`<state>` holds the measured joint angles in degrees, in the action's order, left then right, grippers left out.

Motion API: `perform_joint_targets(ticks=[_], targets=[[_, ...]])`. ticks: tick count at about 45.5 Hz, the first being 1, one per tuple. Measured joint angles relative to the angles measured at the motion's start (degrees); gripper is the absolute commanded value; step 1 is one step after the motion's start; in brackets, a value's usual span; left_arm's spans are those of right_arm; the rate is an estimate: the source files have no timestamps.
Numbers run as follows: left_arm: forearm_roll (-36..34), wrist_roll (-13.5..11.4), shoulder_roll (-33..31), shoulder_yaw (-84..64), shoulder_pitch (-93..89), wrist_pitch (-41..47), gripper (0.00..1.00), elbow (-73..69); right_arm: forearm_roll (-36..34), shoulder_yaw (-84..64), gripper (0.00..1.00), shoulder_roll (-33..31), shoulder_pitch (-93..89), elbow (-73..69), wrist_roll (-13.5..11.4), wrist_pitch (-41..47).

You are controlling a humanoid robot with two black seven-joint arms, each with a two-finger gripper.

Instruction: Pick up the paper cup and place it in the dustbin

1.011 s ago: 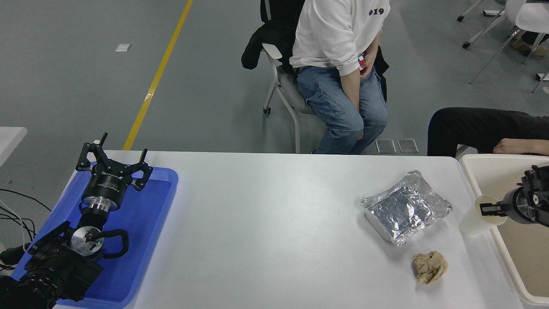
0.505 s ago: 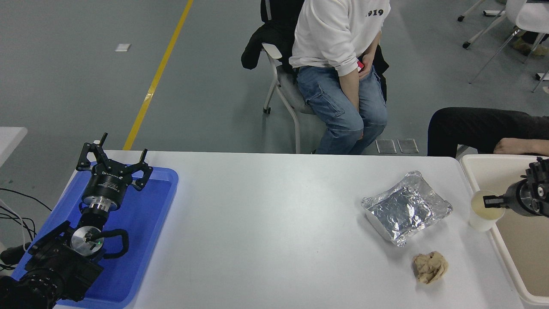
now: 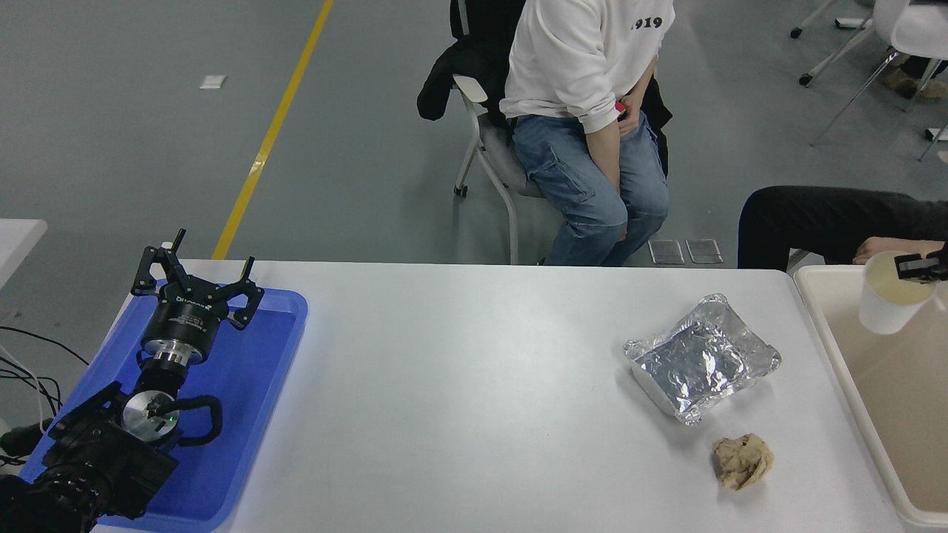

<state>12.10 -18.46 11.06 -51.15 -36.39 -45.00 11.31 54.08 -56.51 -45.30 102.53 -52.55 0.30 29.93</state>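
The paper cup (image 3: 886, 296) is white-cream, upright and lifted in the air over the dustbin (image 3: 829, 326), a cream-beige tub at the table's right end. My right gripper (image 3: 917, 266) comes in from the right edge and is shut on the cup's rim; only its black fingertip shows, the rest is cut off by the picture's edge. My left gripper (image 3: 198, 275) is open and empty, parked over the blue tray (image 3: 274, 348) at the lower left.
A silver foil-wrapped tray (image 3: 700, 366) sits on the table's right part, with a crumpled tan paper ball (image 3: 743, 460) in front of it. A person sits on a chair beyond the table's far side. Another person's arm (image 3: 889, 248) rests near the dustbin's far rim.
My right gripper has lifted the cup off the table's right edge, up and to the right, and now holds it over the dustbin. The left arm has not moved.
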Motion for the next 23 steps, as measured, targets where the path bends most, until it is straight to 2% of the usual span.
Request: perform_joint_targets(ticks=[23], targets=[[0.00,0.00,0.04,-0.02,0.00,0.00,1.00,0.02,0.46,-9.30,0.00,-1.26,19.90,-5.07,-0.16,9.35]])
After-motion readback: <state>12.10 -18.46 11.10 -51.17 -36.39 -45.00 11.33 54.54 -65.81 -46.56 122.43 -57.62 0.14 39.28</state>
